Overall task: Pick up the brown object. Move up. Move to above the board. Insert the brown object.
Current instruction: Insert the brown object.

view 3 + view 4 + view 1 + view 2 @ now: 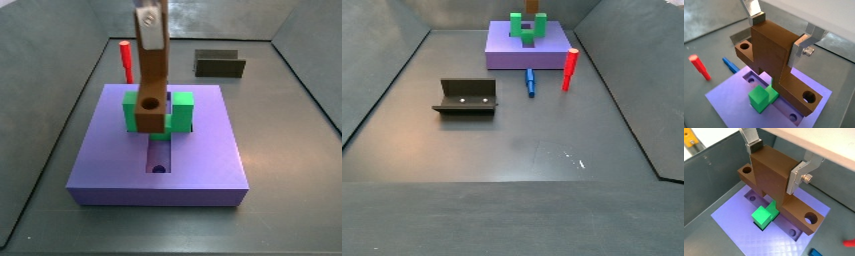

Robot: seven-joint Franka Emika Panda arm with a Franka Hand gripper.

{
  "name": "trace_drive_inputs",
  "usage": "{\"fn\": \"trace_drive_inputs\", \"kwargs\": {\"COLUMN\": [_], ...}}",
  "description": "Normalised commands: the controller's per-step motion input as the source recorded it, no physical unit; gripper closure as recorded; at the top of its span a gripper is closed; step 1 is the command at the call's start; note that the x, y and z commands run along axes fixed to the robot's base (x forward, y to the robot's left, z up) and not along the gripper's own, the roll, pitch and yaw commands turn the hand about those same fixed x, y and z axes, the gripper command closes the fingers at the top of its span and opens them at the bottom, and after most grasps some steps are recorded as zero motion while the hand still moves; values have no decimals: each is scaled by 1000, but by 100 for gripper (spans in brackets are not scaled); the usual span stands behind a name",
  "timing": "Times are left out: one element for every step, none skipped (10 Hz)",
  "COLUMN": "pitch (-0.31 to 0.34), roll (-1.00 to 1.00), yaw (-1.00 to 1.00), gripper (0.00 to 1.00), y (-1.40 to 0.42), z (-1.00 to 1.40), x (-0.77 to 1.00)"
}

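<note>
My gripper (779, 32) is shut on the brown object (771, 50), gripping its upright part between the silver fingers; both wrist views show this (776, 163). The object's long bar, with round holes near its ends, is held above the groove of the purple-blue board (731, 102), over the green U-shaped block (761, 97). In a side view the gripper (150, 20) holds the brown object (154, 95) in the air above the green block (134, 118) on the board (201, 160). It does not touch the groove floor.
A red peg (569, 68) stands and a thin blue peg (531, 80) lies beside the board (502, 55). The dark fixture (466, 97) stands on the grey floor away from the board. Grey walls enclose the floor.
</note>
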Motion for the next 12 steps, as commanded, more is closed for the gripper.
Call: {"fn": "trace_drive_inputs", "kwargs": {"pitch": [9,0,0,0,-23,-20,-19,-34,-43,-51,-70,-43], "roll": [-284,-203,-59,0,0,0,0,-57,-73,-99,-94,-61], "yaw": [223,89,23,0,0,-6,-74,-109,-91,-71,-94,-69], "gripper": [100,100,100,100,100,100,100,100,100,100,100,100], "y": [140,40,0,-17,-43,-3,0,0,0,0,0,0], "z": [-340,-300,-314,-251,-263,-246,-240,-277,-263,-251,-291,-300], "x": [137,114,0,0,-60,-54,-20,0,0,0,0,0]}}
